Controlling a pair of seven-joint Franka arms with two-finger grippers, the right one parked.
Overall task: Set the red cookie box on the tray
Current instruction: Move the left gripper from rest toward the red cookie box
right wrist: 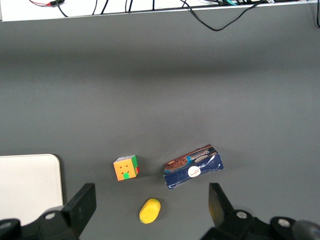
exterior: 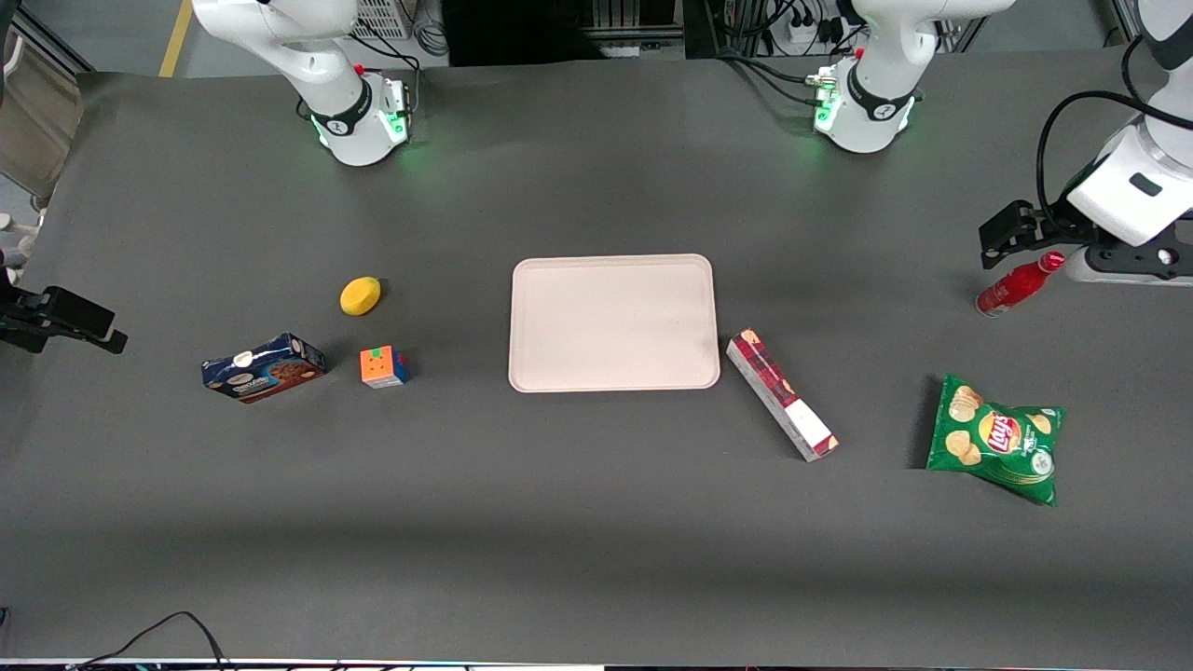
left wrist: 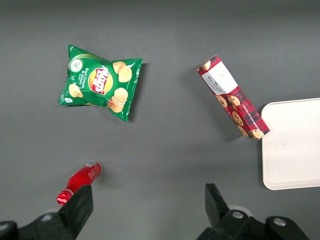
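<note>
My gripper (left wrist: 146, 202) hangs above the table (exterior: 596, 522) at the working arm's end, high over the red bottle (exterior: 1019, 283), which lies on its side. My 2 fingers (left wrist: 80, 205) are spread wide apart with nothing between them; through the gap I look down on bare grey tabletop. In the front view my gripper (exterior: 1002, 238) shows as a black clamp at the end of my white wrist, just above the bottle's cap.

The cookie box (exterior: 781, 394) lies flat on the table just beside the tray (exterior: 614, 322), angled, with its plaid end almost at the tray's corner nearest the front camera and its white end pointing away toward that camera. From my wrist the box (left wrist: 233, 97) appears with its cookie-picture end close to the tray's rim (left wrist: 265, 150); I cannot tell whether they touch. Nothing lies on the tray.

The green chip bag (exterior: 997, 439) lies nearer the front camera than the bottle, well apart from the box. Toward the parked arm's end lie 3 more things: a yellow lemon-like object (exterior: 360, 295), a colour cube (exterior: 383, 366) nearer the camera than it, and the blue box (exterior: 264, 367) beside the cube.
</note>
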